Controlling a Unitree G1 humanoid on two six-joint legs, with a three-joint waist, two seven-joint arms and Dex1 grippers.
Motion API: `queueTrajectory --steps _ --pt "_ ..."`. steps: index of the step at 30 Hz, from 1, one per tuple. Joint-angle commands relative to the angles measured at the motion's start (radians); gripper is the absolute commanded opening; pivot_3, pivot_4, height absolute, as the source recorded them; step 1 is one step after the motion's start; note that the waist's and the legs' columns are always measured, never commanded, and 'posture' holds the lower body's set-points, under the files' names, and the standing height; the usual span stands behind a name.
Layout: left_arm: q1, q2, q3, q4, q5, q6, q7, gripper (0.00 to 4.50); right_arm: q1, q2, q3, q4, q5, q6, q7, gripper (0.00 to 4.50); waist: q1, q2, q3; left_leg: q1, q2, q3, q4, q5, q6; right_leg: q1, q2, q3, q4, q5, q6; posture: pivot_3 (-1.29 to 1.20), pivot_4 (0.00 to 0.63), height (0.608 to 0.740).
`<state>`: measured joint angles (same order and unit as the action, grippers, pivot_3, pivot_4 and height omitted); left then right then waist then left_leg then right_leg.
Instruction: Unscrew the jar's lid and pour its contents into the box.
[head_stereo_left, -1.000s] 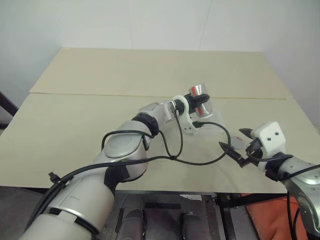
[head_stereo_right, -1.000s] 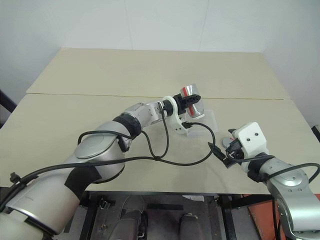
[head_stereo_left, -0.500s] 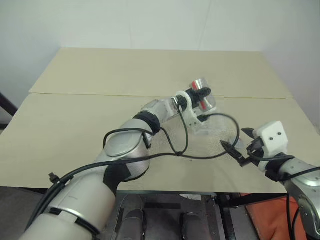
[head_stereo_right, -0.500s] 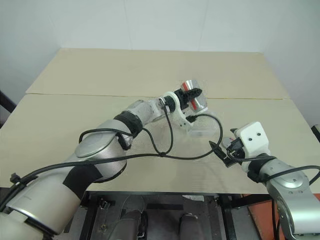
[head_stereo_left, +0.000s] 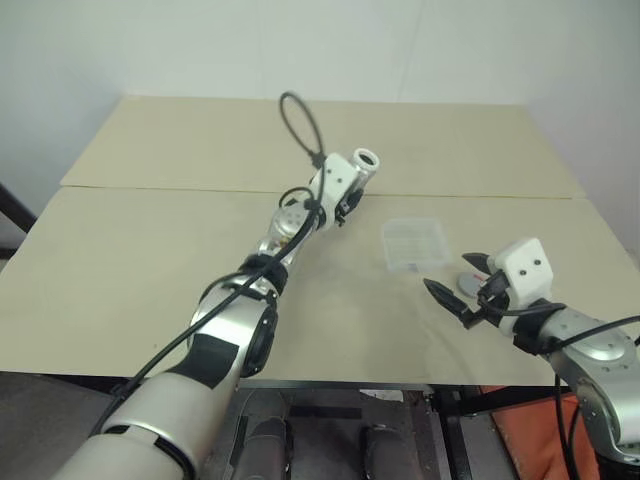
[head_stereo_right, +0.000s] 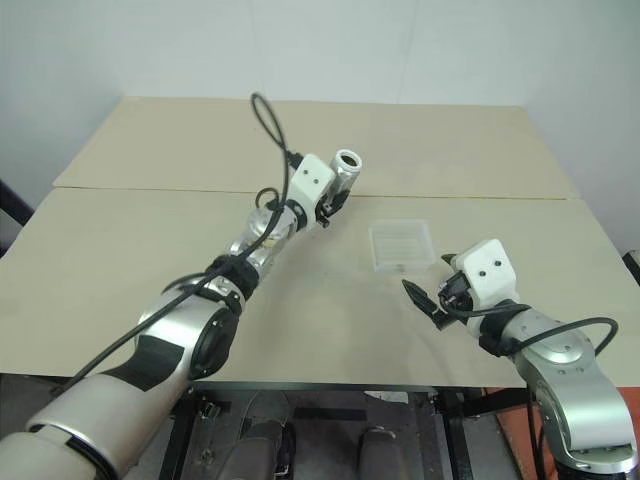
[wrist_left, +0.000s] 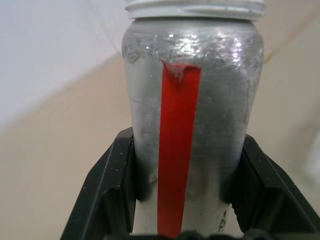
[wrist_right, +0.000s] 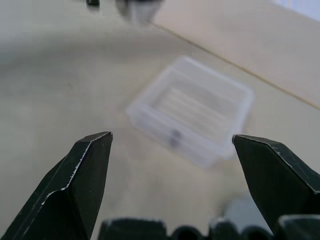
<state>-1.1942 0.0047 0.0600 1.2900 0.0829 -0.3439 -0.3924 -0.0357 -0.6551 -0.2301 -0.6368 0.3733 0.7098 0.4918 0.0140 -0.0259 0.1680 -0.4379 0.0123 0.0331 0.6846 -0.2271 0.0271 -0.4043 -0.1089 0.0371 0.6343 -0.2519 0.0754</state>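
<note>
Left hand (head_stereo_left: 352, 190), gripping the jar (head_stereo_left: 365, 160) (now mouth-up), has swung left off the box (head_stereo_left: 415, 243).

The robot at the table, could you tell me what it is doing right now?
Its left end effector is shut on a small silvery jar with a red stripe, held above the beige table with its threaded mouth uncapped. The shallow clear plastic box sits on the table apart from it. The right end effector hangs open near the box, beside a small round grey lid lying on the table.

head eyes look down over the table (head_stereo_left: 150, 230); wrist cameras sit close.
</note>
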Motion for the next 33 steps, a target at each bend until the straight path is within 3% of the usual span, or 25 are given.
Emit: queueTrajectory --steps 1,12,16,33 --pt "0.104 -0.032 0.042 -0.182 -0.104 -0.124 -0.072 2.13 -0.019 0.011 0.018 0.005 -0.018 -0.053 -0.003 4.46 -0.001 0.0 0.0 0.0 0.0 0.0 0.0 0.0 0.0 0.0 0.0 0.0 0.001 0.0 0.0 0.0 0.15 0.74" --pt "0.489 -0.051 -0.039 -0.667 -0.113 -0.032 -0.019 2.13 -0.075 0.011 0.082 0.069 -0.044 -0.096 0.017 4.46 -0.005 0.001 -0.001 0.002 0.0 -0.005 0.001 0.0 0.0 0.001 0.0 0.002 0.007 0.0 0.0 0.0 0.15 0.74" --pt "0.529 0.004 -0.109 -0.661 -0.005 0.007 0.037 2.13 -0.091 0.001 0.111 0.105 -0.078 -0.121 0.03 4.46 -0.002 0.001 -0.001 0.005 0.0 -0.004 0.001 0.0 0.0 0.003 0.0 0.001 0.007 0.0 0.0 0.0 0.15 0.74" --pt "0.565 -0.033 -0.085 -0.62 -0.092 0.1 0.066 2.13 -0.079 0.018 0.126 0.111 -0.096 -0.133 0.029 4.46 -0.003 0.001 -0.002 0.006 0.0 -0.005 0.001 0.0 0.0 0.005 0.0 0.001 0.006 0.0 0.0 0.0 0.15 0.74"
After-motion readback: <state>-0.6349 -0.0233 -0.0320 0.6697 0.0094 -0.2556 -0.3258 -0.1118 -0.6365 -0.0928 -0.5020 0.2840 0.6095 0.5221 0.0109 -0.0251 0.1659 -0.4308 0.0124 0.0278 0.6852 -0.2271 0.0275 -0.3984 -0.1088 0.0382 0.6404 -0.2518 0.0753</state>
